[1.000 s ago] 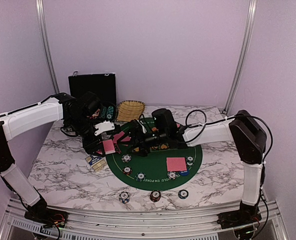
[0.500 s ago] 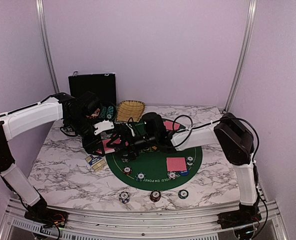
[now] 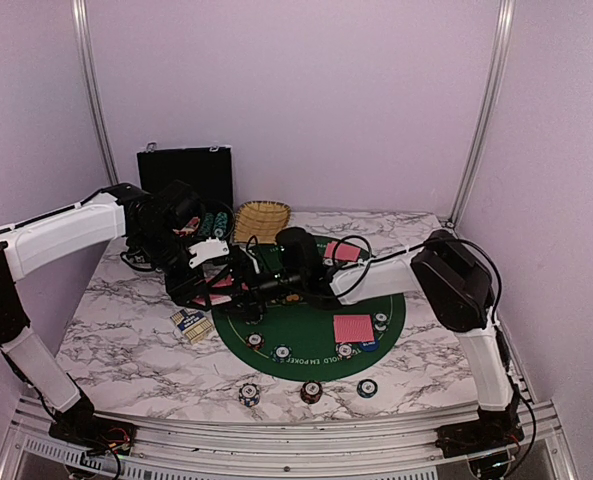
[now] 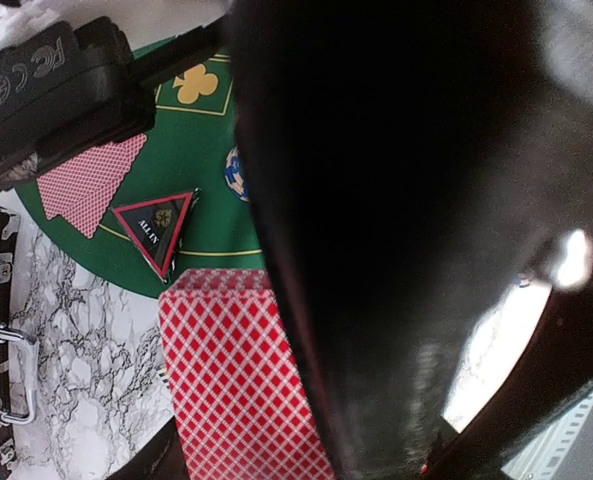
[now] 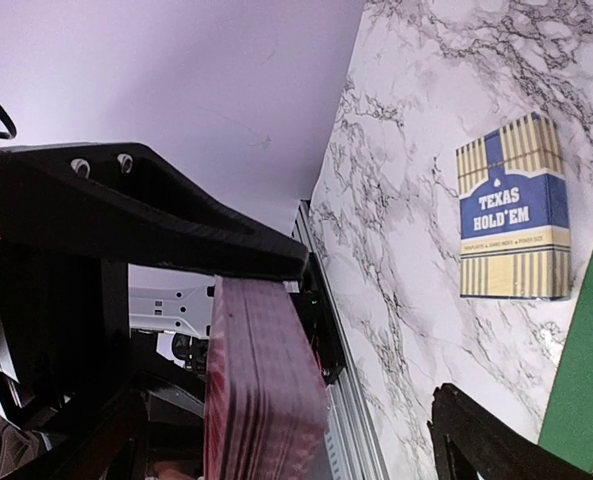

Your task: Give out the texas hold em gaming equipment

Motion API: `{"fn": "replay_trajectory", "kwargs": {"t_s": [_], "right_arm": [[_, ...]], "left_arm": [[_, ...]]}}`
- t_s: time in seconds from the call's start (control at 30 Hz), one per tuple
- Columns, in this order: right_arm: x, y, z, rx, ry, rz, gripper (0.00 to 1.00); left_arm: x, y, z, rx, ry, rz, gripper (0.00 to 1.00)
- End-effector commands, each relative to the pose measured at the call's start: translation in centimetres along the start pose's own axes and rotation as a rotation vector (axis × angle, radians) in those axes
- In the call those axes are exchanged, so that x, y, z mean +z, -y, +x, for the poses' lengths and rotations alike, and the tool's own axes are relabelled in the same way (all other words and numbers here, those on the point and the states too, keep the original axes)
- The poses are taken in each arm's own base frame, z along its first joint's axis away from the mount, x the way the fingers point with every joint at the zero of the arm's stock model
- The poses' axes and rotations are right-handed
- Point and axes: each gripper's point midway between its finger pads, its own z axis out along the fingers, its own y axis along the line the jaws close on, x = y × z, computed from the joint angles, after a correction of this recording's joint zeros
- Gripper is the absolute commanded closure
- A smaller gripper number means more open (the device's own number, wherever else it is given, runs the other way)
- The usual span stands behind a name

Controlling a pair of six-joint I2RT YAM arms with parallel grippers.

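My left gripper [image 3: 208,286] is shut on a deck of red-backed playing cards [image 4: 231,380], held above the left rim of the green mat [image 3: 311,330]. My right gripper [image 3: 244,284] stands open right against that deck. In the right wrist view the deck [image 5: 266,390] shows edge-on between my right gripper's open fingers. Dealt cards [image 3: 353,328] and striped chips [image 3: 255,341] lie on the mat. The triangle marker [image 4: 159,225] lies near more cards [image 4: 81,185].
A blue Texas Hold'em card box [image 5: 514,210] lies on the marble left of the mat. Three chip stacks [image 3: 311,391] sit near the front edge. A straw basket [image 3: 262,220] and a black case [image 3: 186,175] stand at the back.
My right arm has reached left across the mat, bringing its open jaws up to the deck. The left gripper has kept the deck in nearly the same place.
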Motion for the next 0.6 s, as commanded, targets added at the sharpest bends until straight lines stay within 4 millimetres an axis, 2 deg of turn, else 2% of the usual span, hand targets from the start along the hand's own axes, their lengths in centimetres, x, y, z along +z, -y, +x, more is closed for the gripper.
{"fn": "replay_trajectory", "kwargs": {"t_s": [0.0,0.33,0.57], "right_arm": [[1.0,-1.7,-0.3,-0.023,-0.007,-0.073,0.05],[1.9,-1.4,-0.6,0.001,-0.007,-0.104,0.13],[2.4,-1.2,-1.6,0.023,0.008,-0.116,0.18]], "left_arm": [[-0.7,0.2,-1.0,0.014,0.029,0.011,1.00],[-0.8,0.2,-1.2,0.017,0.036,0.011,1.00],[-0.8,0.4,-0.9,0.018,0.033,0.012,1.00]]}}
